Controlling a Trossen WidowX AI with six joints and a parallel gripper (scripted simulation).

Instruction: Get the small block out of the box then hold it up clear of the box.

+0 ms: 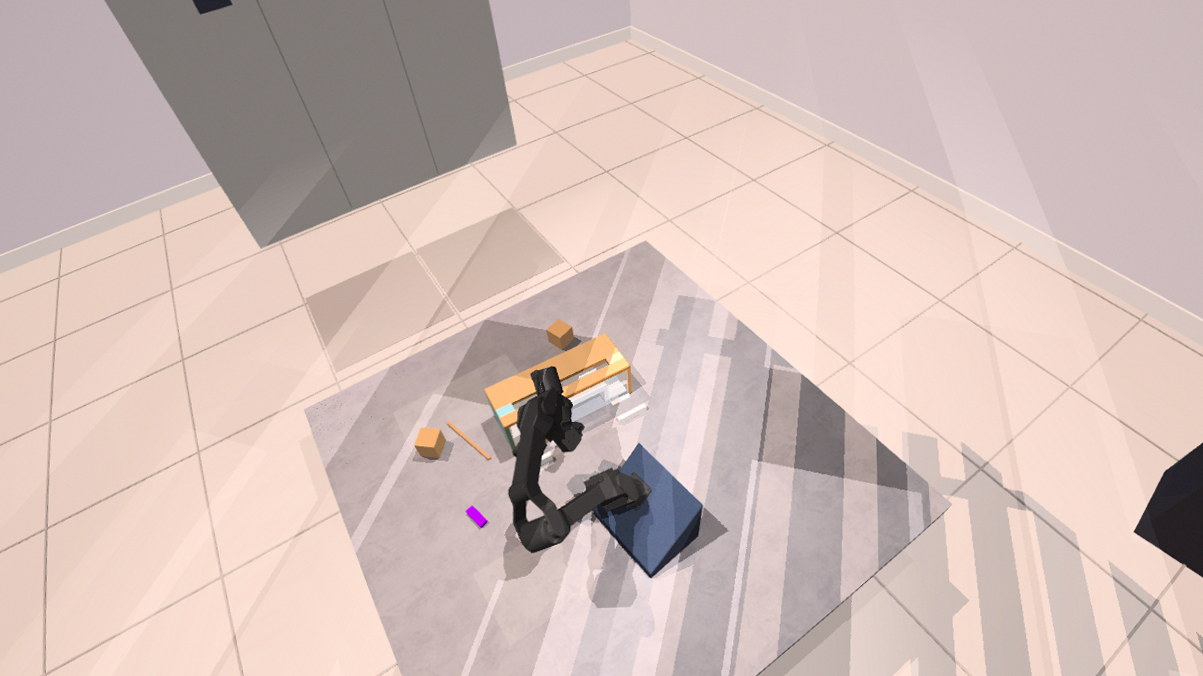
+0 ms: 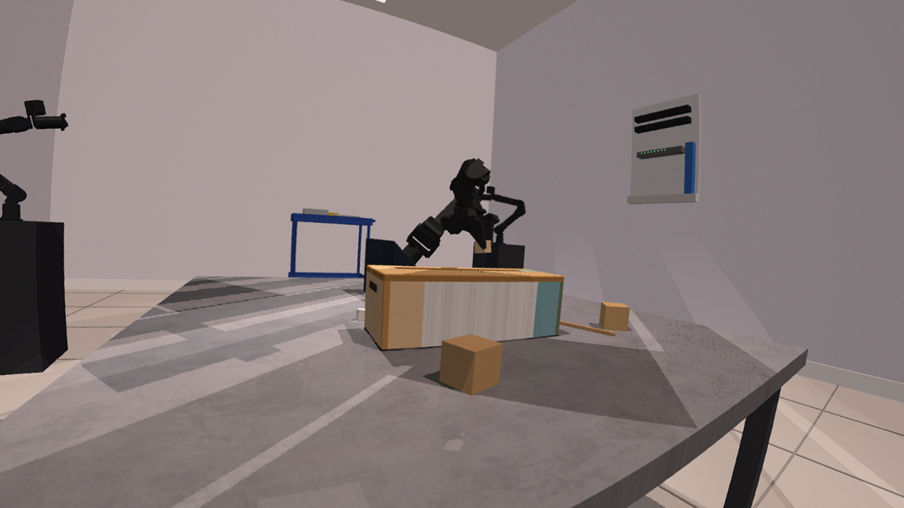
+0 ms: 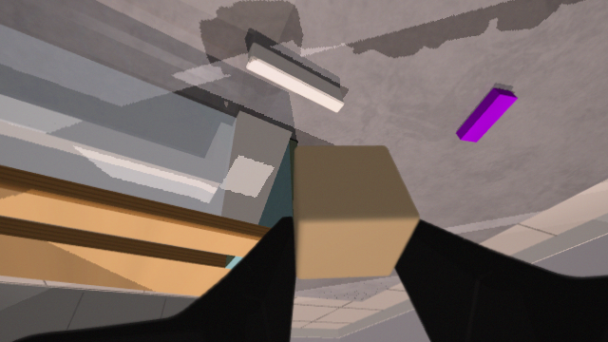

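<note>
My gripper (image 3: 336, 221) is shut on a small tan block (image 3: 349, 209), which fills the middle of the wrist view between the two black fingers. In the exterior view the block (image 2: 480, 248) hangs under the gripper (image 2: 484, 238), above the level of the box top and behind the box. The box (image 2: 461, 300) has an orange top, a pale back and a teal end; it stands on the grey table. From above, the arm (image 1: 542, 427) rises over the box's (image 1: 558, 382) near left end.
Two larger tan cubes (image 1: 429, 441) (image 1: 559, 333) lie left of and behind the box. A thin wooden stick (image 1: 468, 440), a purple bar (image 1: 477, 515), a white bar (image 3: 294, 85) and a dark blue wedge (image 1: 651, 507) also lie on the table.
</note>
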